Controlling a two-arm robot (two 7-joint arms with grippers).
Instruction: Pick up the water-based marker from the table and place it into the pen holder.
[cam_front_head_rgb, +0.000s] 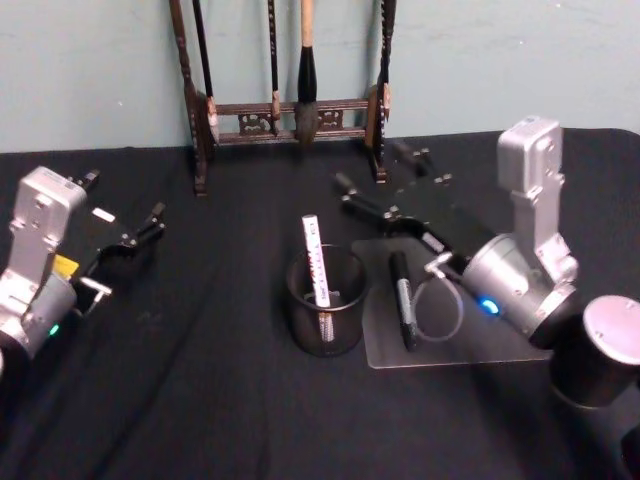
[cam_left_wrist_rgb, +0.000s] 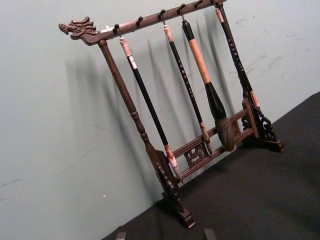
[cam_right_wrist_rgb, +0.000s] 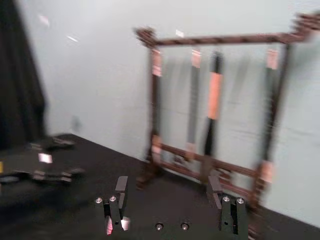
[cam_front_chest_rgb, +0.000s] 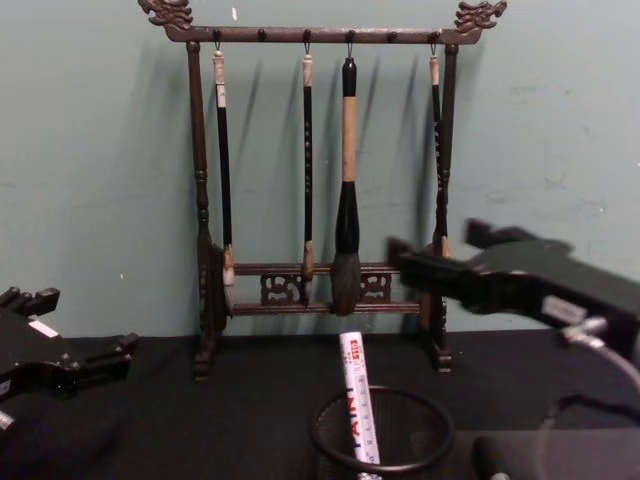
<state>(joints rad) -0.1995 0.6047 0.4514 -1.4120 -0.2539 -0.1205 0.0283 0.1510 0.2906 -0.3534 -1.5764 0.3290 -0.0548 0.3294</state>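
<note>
Right gripper (cam_front_head_rgb: 370, 178) hangs released, fingers spread and empty. Left of its fingertips and nearer the robot, the white marker (cam_front_head_rgb: 315, 262) stands tilted in the pen holder (cam_front_head_rgb: 325, 340), and a black marker (cam_front_head_rgb: 402, 300) lies under its wrist on a clear mat (cam_front_head_rgb: 470, 350). Left gripper (cam_front_head_rgb: 125, 200) is parked well apart, also released. Judgement: barrel light, stiff, smooth, prone to roll; pinch mid-barrel.
</note>
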